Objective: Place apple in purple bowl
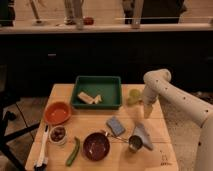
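Note:
The purple bowl (96, 146) sits near the table's front edge, in the middle, dark maroon and glossy inside. I see no apple on the table; it is hidden or out of view. My gripper (147, 113) hangs down from the white arm (170, 95) over the right side of the table. It is just right of the pale green cup (134, 95) and well behind and to the right of the purple bowl. Whether it holds anything does not show.
A green tray (114, 82) with pale pieces stands at the back. An orange bowl (57, 112), a small white bowl (58, 134), a white brush (41, 150) and a green vegetable (73, 151) are on the left. A blue sponge (115, 125), a metal cup (134, 143) and a grey object (143, 134) lie right of the purple bowl.

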Controlling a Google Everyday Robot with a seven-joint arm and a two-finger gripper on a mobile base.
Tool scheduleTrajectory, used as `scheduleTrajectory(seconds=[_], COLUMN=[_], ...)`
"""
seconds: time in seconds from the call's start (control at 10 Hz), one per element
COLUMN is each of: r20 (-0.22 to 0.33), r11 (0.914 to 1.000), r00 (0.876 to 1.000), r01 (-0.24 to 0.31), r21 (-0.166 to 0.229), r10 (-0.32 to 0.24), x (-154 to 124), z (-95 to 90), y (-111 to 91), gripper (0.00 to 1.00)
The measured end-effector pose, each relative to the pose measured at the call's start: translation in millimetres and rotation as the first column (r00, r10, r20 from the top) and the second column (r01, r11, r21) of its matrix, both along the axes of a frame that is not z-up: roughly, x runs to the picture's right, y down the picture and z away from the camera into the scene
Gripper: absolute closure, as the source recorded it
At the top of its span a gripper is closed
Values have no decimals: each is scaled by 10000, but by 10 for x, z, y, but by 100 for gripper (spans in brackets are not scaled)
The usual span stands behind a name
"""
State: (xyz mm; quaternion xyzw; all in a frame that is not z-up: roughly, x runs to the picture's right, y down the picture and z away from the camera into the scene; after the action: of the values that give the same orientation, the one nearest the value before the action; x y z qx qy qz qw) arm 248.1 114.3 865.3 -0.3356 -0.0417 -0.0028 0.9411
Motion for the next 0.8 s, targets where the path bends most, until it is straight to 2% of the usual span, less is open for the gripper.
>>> scheduleTrajectory(seconds=[0.4,0.6,0.8], r20=[-527,-557,-251], r11=[9977,9936,9885], r00=[9970,9934,9908], r01=[-547,-976,-1304], r21=[402,575,764], r10=[568,1008,1327], x=[151,230,236], z=[-47,-6,46], y=[-163,-215,-286], gripper=[20,20,20])
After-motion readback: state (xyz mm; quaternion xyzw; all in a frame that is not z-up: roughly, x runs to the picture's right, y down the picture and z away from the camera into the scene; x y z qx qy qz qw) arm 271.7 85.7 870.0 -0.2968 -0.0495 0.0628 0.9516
